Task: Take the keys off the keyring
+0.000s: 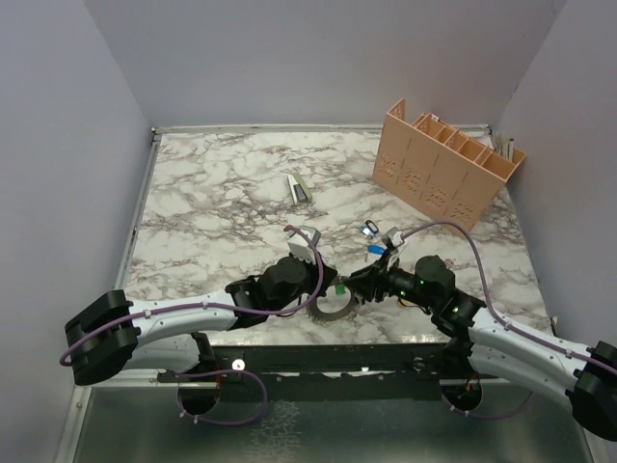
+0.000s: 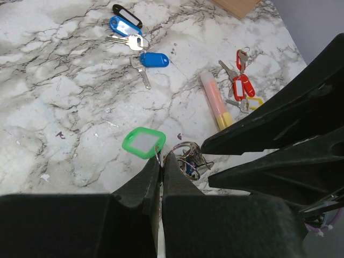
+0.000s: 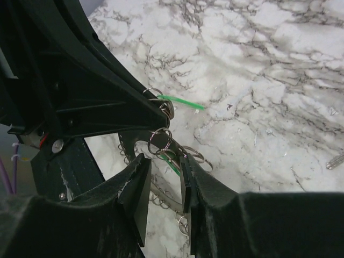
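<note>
The keyring (image 1: 333,311), a wide grey coiled band, hangs in the air above the near edge of the marble surface (image 1: 222,193), between the two arms. Right above the keyring, the left gripper (image 2: 160,164) is closed tight, its tips pinching a small thin ring (image 3: 160,100). A green tag (image 2: 143,142) lies just beyond those tips. The right gripper (image 3: 164,161) faces it across the keyring, partly open, with a tangle of small rings (image 3: 161,141) just ahead of its fingertips. I cannot tell whether the fingers touch them. Two blue keys (image 2: 153,59) lie loose on the surface beyond the keyring, well apart from it, with a black tag (image 2: 126,9) past them. Also away from the keyring lie a bunch with red tags (image 2: 243,86) and a pink and yellow tube (image 2: 216,102). A wooden rack (image 1: 448,164) stands far behind the keyring.
</note>
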Tool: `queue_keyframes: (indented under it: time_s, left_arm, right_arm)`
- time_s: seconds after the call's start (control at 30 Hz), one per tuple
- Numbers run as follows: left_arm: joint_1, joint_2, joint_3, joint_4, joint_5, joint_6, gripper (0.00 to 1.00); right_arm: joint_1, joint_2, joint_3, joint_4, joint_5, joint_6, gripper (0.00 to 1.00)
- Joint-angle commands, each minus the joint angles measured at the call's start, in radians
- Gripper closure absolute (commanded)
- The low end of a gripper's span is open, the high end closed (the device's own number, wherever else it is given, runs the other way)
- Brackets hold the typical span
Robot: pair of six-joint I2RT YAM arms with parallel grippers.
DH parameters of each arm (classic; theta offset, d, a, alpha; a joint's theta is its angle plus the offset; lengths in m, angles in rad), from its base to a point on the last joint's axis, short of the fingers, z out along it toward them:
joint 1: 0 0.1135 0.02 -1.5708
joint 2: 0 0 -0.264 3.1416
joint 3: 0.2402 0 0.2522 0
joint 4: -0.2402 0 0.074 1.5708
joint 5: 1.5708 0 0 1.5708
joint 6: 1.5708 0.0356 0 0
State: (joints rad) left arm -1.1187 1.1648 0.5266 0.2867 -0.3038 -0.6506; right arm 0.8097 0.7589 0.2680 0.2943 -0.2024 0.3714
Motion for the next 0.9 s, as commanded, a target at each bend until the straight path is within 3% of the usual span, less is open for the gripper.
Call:
queue_keyframes:
  time_s: [0.0,0.57,0.87]
  left_arm:
    - [0.005,-0.02,-0.008,0.029,-0.005,-0.007,1.0]
    - [0.007,-0.031,-0.014,0.029,0.002,0.011,1.0]
    - [0.007,-0.048,-0.019,0.027,-0.004,0.02,1.0]
  right_arm:
    - [0.0,0.057,0.012,0.065,-0.067,0.022,0.65]
    - [0.0,0.141,0.051,0.149,-0.099,0.037,0.7]
    - [-0.001,0.173,0.06,0.141,-0.11,0.032,0.95]
